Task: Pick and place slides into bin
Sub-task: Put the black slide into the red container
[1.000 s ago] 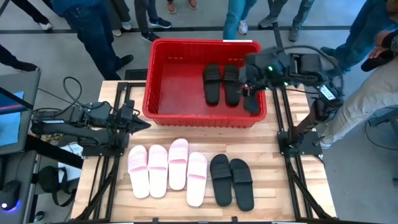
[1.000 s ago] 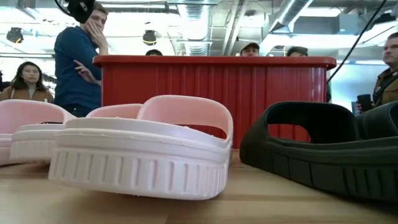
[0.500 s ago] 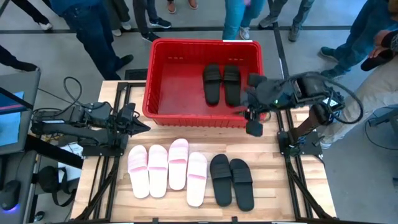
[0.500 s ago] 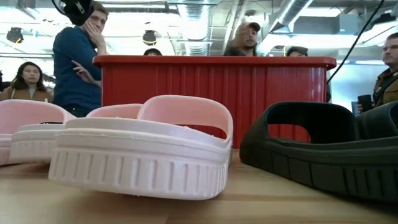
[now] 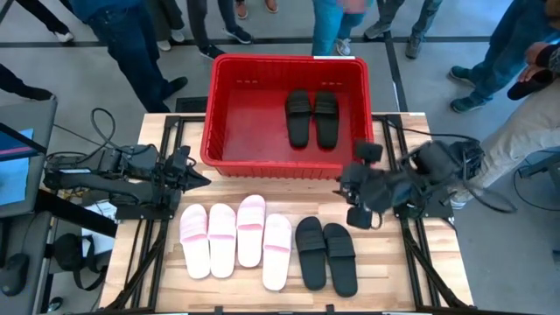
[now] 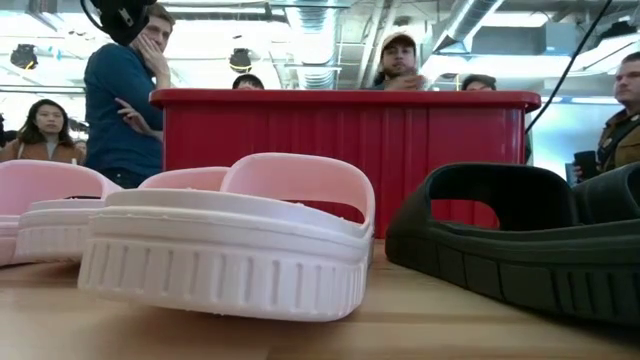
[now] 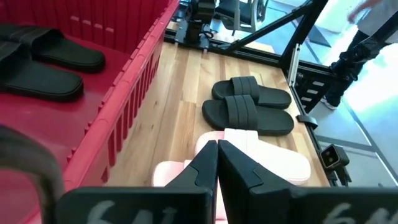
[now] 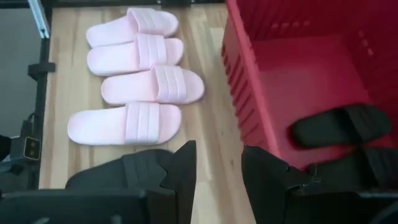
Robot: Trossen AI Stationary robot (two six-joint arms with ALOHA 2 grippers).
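Two black slides (image 5: 313,118) lie side by side in the red bin (image 5: 229,131); six more wait on the table (image 5: 389,289) in a row, four pale pink slides (image 5: 236,236) and a black pair (image 5: 325,254). Our right end effector (image 5: 357,192) hangs above the bare planks between the bin's near wall and the black pair, its fingers parted and holding nothing. Our left end effector (image 5: 203,178) rests at the table's left edge, fingers pressed together and empty.

As we judge it, the step in hand is the reach for the next black slide. We should come straight down over the nearer one's wide strap, fingers spanning the strap across its width, and close only once the tips are below its edges. The two black slides lie touching, so we should keep the inner finger clear of the neighbour, then lift well above the bin's rolled rim before crossing it.
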